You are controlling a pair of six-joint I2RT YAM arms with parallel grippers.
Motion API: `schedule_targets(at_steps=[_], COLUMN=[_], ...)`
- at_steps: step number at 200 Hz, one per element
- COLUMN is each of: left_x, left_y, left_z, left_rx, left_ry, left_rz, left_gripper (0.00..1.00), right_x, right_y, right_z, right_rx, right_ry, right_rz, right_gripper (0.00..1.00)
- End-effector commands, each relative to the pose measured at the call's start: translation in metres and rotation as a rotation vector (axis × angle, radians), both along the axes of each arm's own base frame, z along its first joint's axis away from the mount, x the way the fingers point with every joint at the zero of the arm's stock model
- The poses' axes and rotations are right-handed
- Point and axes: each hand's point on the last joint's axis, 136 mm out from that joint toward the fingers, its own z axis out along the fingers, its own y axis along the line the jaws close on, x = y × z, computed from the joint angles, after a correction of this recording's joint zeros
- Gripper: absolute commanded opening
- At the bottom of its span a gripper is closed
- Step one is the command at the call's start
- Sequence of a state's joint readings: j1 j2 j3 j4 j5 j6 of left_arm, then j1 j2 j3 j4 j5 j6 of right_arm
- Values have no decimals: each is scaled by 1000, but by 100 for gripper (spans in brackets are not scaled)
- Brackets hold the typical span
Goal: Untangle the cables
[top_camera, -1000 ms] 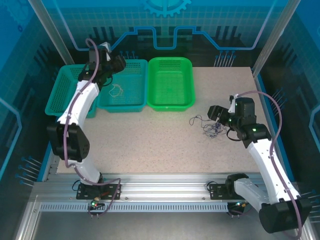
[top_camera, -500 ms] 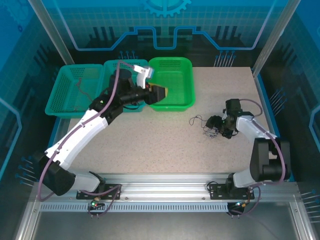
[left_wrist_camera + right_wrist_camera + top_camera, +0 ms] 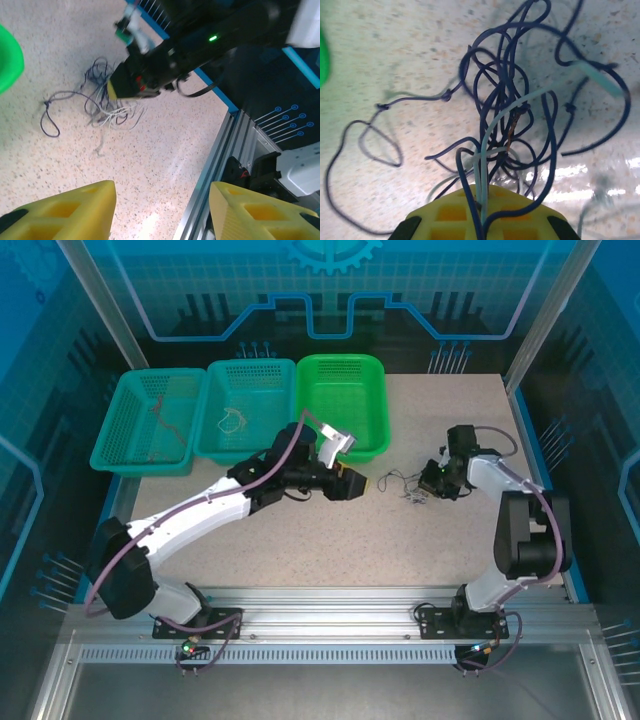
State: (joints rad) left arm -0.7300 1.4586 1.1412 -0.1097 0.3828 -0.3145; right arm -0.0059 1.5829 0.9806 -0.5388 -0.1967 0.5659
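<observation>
- Top external view: the cables lie as a small tangle on the speckled table, just off the near right corner of the green basket.
  - The right gripper meets the tangle on the side away from that basket.
  - The left gripper hangs on the basket side, near the tangle but apart from it.
  - Left of the green basket stand two teal baskets. The nearer one holds a whitish wire, the farther one a reddish wire.
- Left wrist view: the left gripper is spread wide, with nothing between its yellow fingers.
  - The cables lie beyond it, to the right of the green basket's rim.
  - The right gripper has its tip sunk among the loops.
  - One dark loop trails out toward the basket.
- Right wrist view: the right gripper is pressed together on a few strands.
  - Dark blue and pale ones vanish between its yellow pads.
  - The rest of the cables fan out above, with small knots on the strand reaching toward the green basket.
- Handling, as a judgement:
  - The wires look very light, limp and springy, and likely to drag the whole clump when pulled.
  - The trailing dark loop on the basket side seems the best hold for the spread gripper.
  - A slow pull away from the pinched end seems wise, since hard tugs could tighten the knots.
</observation>
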Motion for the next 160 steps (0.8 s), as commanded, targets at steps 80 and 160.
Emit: schedule_targets(at_steps=[80,160], left_x=[8,29], left_y=[-34,-58], left_z=[-5,-17], left_rx=[-65,-117], left_ry=[-24,132], left_rz=[-131,-120], left_gripper=[67,62], right_x=[-21,-11], right_y=[43,89], right_z=[166,203], right_rx=[161,252], right_ry=[-247,-294], right_rz=[45,153], right_gripper=[0,0])
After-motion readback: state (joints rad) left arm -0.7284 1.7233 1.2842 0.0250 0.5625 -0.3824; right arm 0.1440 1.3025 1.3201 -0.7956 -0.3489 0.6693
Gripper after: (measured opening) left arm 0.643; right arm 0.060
